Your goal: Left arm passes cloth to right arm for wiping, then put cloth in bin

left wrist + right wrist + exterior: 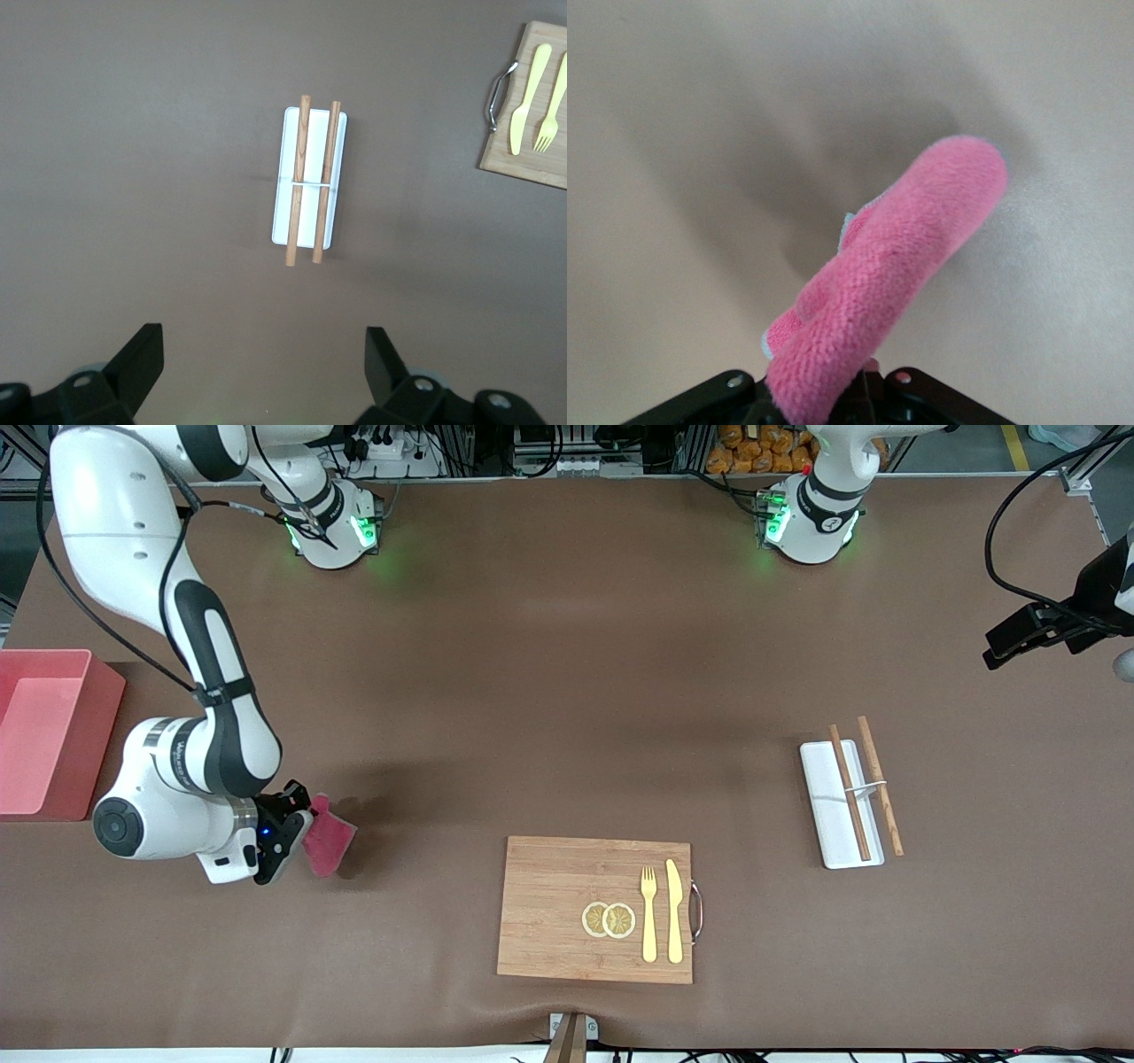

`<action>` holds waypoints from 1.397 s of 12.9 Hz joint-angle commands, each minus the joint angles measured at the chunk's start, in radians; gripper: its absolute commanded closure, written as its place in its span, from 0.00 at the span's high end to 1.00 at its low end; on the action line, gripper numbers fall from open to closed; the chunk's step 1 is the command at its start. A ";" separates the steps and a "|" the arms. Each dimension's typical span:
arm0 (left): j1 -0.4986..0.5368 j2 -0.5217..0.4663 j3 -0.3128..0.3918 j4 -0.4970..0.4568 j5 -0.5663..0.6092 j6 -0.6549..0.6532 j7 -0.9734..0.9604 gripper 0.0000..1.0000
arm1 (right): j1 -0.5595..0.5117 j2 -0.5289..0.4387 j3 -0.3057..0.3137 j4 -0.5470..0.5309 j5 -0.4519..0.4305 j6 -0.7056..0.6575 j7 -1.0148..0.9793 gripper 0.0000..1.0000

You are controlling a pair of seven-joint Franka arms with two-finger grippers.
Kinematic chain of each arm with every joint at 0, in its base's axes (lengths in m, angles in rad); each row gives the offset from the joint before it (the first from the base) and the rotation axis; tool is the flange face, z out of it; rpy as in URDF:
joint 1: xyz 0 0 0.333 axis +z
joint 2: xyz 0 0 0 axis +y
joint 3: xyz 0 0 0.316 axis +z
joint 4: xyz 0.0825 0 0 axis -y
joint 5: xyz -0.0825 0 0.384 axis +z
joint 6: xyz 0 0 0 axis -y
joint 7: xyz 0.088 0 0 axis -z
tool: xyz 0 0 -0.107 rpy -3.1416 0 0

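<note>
Between right tool [297, 834] fingers, one cloth [329, 841]

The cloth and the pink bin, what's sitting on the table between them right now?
Nothing on the table: in the front view, only the right arm's own wrist comes between the cloth, held in the right gripper, and the bin.

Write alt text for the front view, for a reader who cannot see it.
The right end effector holds the cloth above the brown table, between the pink bin and a wooden board carrying a fork, knife and two lemon slices. The left arm waits at the table's edge, past a white tray with chopsticks.
</note>
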State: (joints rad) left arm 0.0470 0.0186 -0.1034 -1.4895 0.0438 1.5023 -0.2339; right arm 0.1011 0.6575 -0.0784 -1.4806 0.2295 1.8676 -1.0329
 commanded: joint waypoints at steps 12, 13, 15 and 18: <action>0.004 -0.026 -0.022 -0.006 -0.042 -0.043 0.010 1.00 | -0.586 -0.164 -0.017 0.164 -0.330 -0.235 -0.151 0.00; 0.004 -0.028 -0.022 -0.006 -0.045 -0.043 0.007 1.00 | -0.610 -0.159 -0.015 0.186 -0.367 -0.234 -0.150 0.00; 0.005 -0.029 -0.022 -0.006 -0.045 -0.045 0.005 1.00 | -0.667 -0.148 -0.015 0.186 -0.380 -0.223 -0.150 0.00; 0.007 -0.043 -0.016 -0.006 -0.047 -0.045 0.002 1.00 | -0.785 -0.101 -0.012 0.178 -0.363 -0.222 -0.164 0.00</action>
State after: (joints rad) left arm 0.0457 0.0046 -0.1233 -1.4884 0.0176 1.4711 -0.2338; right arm -0.6119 0.5158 -0.1150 -1.3172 -0.1256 1.6475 -1.1842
